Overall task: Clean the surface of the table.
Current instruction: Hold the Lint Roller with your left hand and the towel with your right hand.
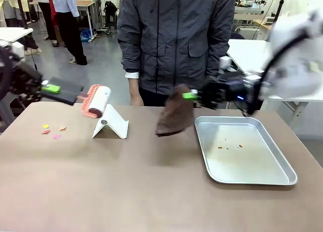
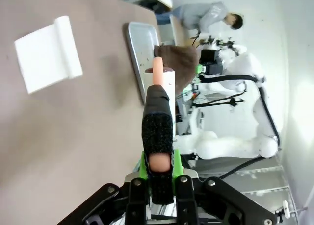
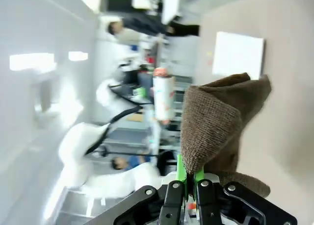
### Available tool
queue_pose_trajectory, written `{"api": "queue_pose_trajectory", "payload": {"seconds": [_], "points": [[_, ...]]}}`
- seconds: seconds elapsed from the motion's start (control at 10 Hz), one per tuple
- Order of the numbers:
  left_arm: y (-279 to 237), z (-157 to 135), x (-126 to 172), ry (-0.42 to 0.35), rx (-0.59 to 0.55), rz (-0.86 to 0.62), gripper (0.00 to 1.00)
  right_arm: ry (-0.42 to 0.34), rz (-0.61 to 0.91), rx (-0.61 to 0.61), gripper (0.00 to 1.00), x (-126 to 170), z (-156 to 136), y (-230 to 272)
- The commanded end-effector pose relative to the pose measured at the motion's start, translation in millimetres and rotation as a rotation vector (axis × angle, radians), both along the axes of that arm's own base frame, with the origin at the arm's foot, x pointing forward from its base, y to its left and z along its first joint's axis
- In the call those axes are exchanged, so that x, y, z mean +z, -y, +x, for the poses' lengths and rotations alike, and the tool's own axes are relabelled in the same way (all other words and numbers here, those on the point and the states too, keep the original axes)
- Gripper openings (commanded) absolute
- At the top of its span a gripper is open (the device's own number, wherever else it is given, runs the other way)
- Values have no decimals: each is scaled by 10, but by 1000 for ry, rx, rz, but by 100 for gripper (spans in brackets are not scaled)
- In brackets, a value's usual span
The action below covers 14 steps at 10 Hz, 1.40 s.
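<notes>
Left claw clenches the lint roller; roll it flat over scraps on the counter (right claw grips cloth).

— How is the light?
— Bright and even, coming from overhead. The bench has a soft matte look, with only faint shadows beside the white stand and under the brown cloth.
— Any glare?
— The metal tray reflects pale light, and white patches burn out on the left of the right wrist view.
— Sharpness?
— The right arm is smeared by motion blur in the front view, and the right wrist view is blurred in the background. The left wrist view is crisper, though its edges bend.
</notes>
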<state>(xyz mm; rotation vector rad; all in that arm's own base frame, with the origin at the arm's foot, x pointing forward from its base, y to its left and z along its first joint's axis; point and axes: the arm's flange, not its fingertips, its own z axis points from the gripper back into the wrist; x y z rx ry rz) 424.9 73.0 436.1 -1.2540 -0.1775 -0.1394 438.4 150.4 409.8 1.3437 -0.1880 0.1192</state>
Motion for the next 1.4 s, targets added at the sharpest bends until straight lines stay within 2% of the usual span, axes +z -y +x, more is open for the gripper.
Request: {"api": "queue_pose_trajectory", "payload": {"seconds": [0.0, 0.1, 0.2, 0.4, 0.5, 0.7, 0.8, 0.9, 1.0, 1.3], "points": [[-339, -251, -193, 93, -89, -123, 0, -50, 116, -22, 0, -341, -789, 832], [-528, -388, -286, 137, -85, -193, 0, -31, 193, -15, 0, -454, -862, 1129], [-692, -464, -372, 153, -90, -221, 0, -53, 243, -44, 0, -573, -922, 1370], [-1056, -590, -590, 148, -75, -253, 0, -42, 343, -144, 0, -854, -1110, 1886], [-1166, -582, -718, 51, -39, -251, 0, -32, 362, -193, 0, -951, -1177, 2028], [-1306, -615, -898, -114, 157, -288, 0, -17, 373, -271, 0, -1018, -1238, 2117], [-1272, -645, -912, -111, 183, -299, 0, 18, 362, -294, 0, -1002, -1244, 2101], [-1289, -669, -974, -34, 62, -251, 0, 92, 312, -389, 0, -962, -1224, 2015], [-1289, -669, -974, -34, 62, -251, 0, -50, 357, -274, 0, -1059, -1136, 2260], [-1289, -669, -974, -34, 62, -251, 0, -50, 357, -274, 0, -1059, -1136, 2260]]}}
